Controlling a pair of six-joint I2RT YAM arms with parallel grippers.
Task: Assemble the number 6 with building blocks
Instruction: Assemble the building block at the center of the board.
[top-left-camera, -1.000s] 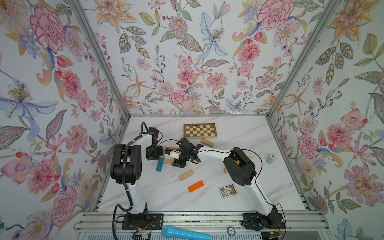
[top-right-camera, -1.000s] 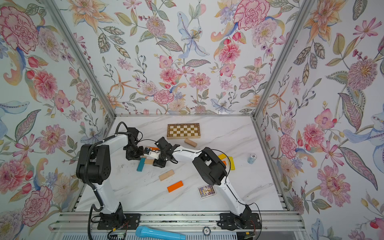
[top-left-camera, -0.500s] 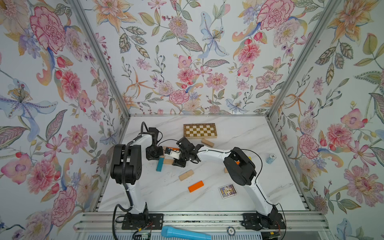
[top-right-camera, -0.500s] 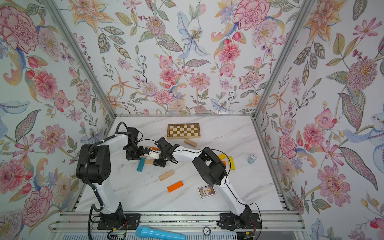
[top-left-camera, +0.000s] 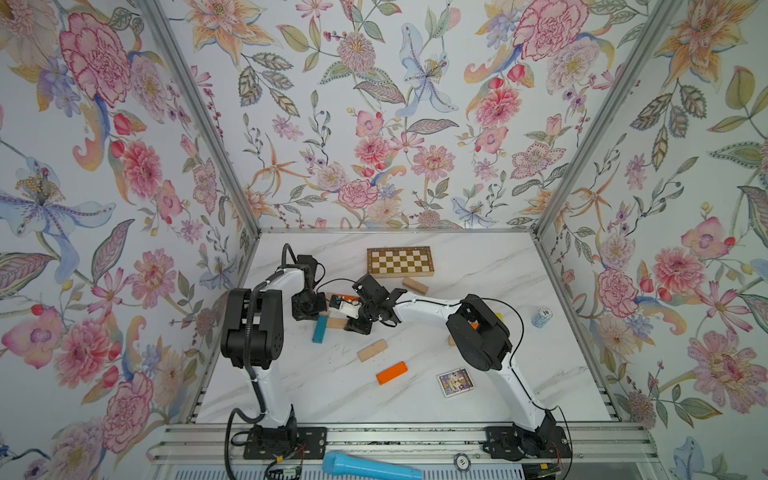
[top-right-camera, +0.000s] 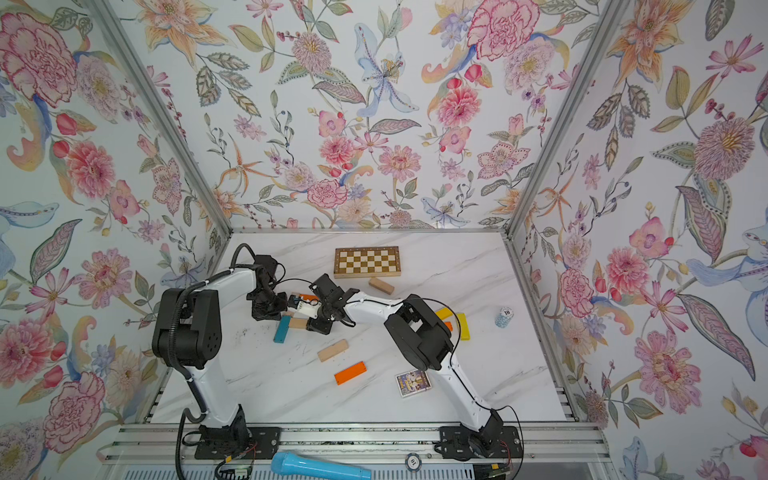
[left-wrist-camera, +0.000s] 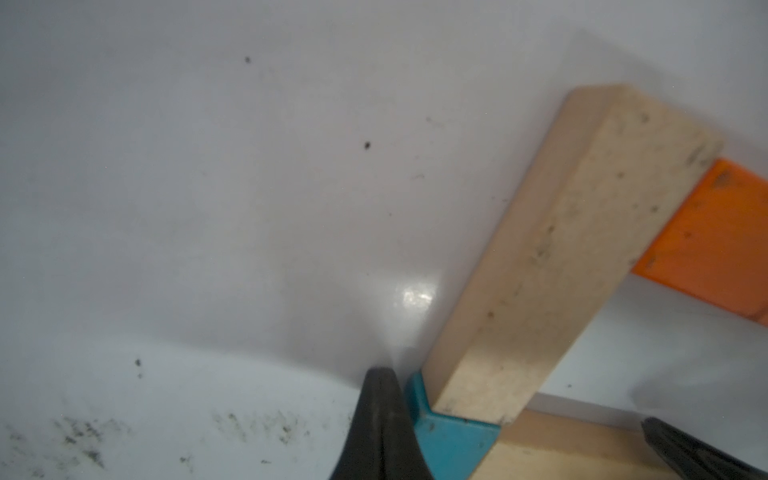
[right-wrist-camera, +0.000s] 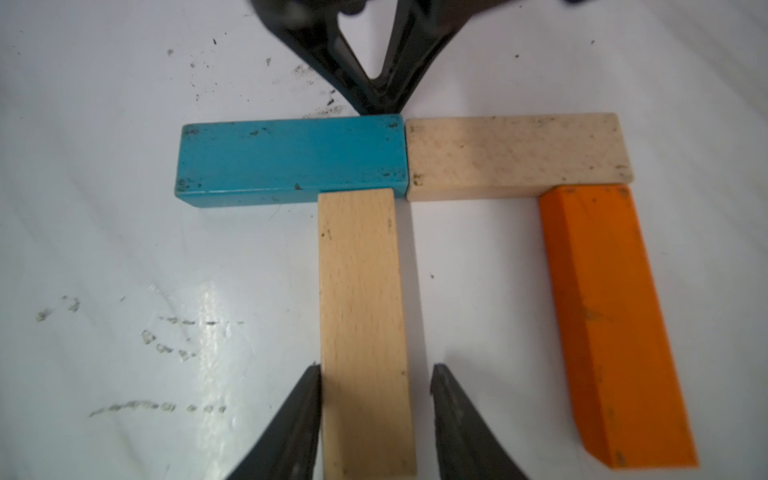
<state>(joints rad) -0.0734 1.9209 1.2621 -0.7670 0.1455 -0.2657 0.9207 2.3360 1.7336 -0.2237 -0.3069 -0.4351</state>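
In the right wrist view a teal block (right-wrist-camera: 291, 160) and a whitish block (right-wrist-camera: 515, 156) lie end to end. An orange block (right-wrist-camera: 615, 324) butts against the whitish block's far end at a right angle. A plain wood block (right-wrist-camera: 363, 324) butts against the teal one near the joint. My right gripper (right-wrist-camera: 376, 370) is open around the wood block's free end: one finger touches it and the other stands a little off. My left gripper (left-wrist-camera: 380, 382) is shut and empty, with its tip on the table against the joint of the teal and whitish blocks. In a top view both grippers meet over this group (top-left-camera: 332, 322).
Loose blocks lie around: pale wood (top-left-camera: 372, 350), orange (top-left-camera: 391, 372), pale wood (top-left-camera: 414, 286), yellow ones (top-right-camera: 462, 326) by the right arm's elbow. A checkered board (top-left-camera: 400, 262) is at the back, a card box (top-left-camera: 454, 381) in front, a chip stack (top-left-camera: 542, 316) at the right, and a blue microphone (top-left-camera: 370, 469) on the front rail.
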